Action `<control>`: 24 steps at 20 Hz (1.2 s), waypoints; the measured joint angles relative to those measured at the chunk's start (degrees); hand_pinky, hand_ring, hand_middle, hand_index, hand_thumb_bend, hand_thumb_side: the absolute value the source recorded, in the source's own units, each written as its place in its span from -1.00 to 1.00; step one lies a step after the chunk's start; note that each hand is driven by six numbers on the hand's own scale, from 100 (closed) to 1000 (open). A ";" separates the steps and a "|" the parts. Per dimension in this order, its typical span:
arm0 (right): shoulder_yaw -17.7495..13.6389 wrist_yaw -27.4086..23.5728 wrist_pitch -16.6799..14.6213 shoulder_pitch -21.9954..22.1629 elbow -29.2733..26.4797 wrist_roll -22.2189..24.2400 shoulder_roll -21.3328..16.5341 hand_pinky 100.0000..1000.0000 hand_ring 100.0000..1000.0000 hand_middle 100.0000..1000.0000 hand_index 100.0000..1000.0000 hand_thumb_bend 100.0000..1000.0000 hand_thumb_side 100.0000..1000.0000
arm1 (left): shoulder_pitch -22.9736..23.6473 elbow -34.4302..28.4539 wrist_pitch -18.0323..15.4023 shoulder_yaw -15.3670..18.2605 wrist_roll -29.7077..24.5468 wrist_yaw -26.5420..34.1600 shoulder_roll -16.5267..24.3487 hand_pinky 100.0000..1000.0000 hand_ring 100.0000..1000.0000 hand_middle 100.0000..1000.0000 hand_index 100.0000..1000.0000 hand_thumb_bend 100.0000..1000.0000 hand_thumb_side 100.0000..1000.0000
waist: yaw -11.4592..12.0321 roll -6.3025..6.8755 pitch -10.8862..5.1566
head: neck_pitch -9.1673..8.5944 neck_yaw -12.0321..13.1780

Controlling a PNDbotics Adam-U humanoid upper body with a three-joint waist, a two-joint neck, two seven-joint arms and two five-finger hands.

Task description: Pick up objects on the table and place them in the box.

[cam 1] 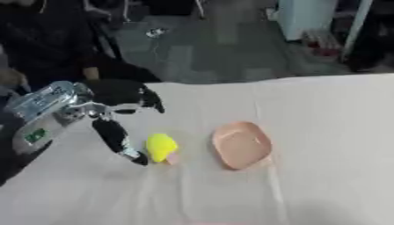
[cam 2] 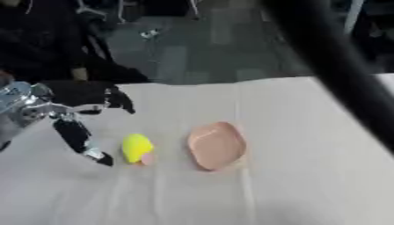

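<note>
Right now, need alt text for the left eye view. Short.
The robot's left hand, fingers spread open, reaches toward a yellow object on a cloth-covered table. A shallow pink dish lies just right of the object.

Yellow object [cam 1: 161, 146], pink dish [cam 1: 242, 145], pale beige tablecloth [cam 1: 323, 132].

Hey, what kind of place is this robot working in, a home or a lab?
Probably a lab or workshop, not a home. A table under plain cloth holds only test props, a yellow object and a pink dish. Behind it lies a bare grey floor with loose equipment.
</note>
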 measured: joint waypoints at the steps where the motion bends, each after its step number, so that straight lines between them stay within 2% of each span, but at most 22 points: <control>1: -0.06 -0.31 0.12 -0.24 0.00 0.20 -0.01 -0.73 -0.39 -0.39 -0.12 -1.00 1.00 | 0.00 0.16 -0.39 -0.21 -0.30 0.27 0.00 1.00 0.65 0.66 0.78 0.21 0.27 | -0.12 0.08 0.08 | 0.00 0.17; 10: -0.08 -2.64 1.08 -1.25 0.00 2.37 -0.49 -0.73 -0.38 -0.39 -0.12 -1.00 1.00 | -1.60 1.16 -3.34 -1.93 -5.33 2.27 -0.01 1.00 0.68 0.67 0.76 0.18 0.24 | -0.88 0.44 0.23 | 0.13 1.33; 19: -0.37 -4.06 2.25 -1.85 0.00 3.81 -0.76 -0.72 -0.38 -0.38 -0.11 -1.00 1.00 | -2.98 4.87 -7.64 -2.60 -7.07 -5.57 -0.94 1.00 0.71 0.67 0.74 0.17 0.23 | -1.31 0.56 0.34 | 1.09 2.79; 24: -0.45 -4.37 3.10 -2.40 0.00 4.66 -0.98 -0.72 -0.37 -0.37 -0.11 -1.00 1.00 | -3.52 8.96 -9.31 -2.59 -6.48 -7.05 -2.27 1.00 0.67 0.67 0.74 0.18 0.21 | -1.78 0.61 0.60 | 1.01 3.25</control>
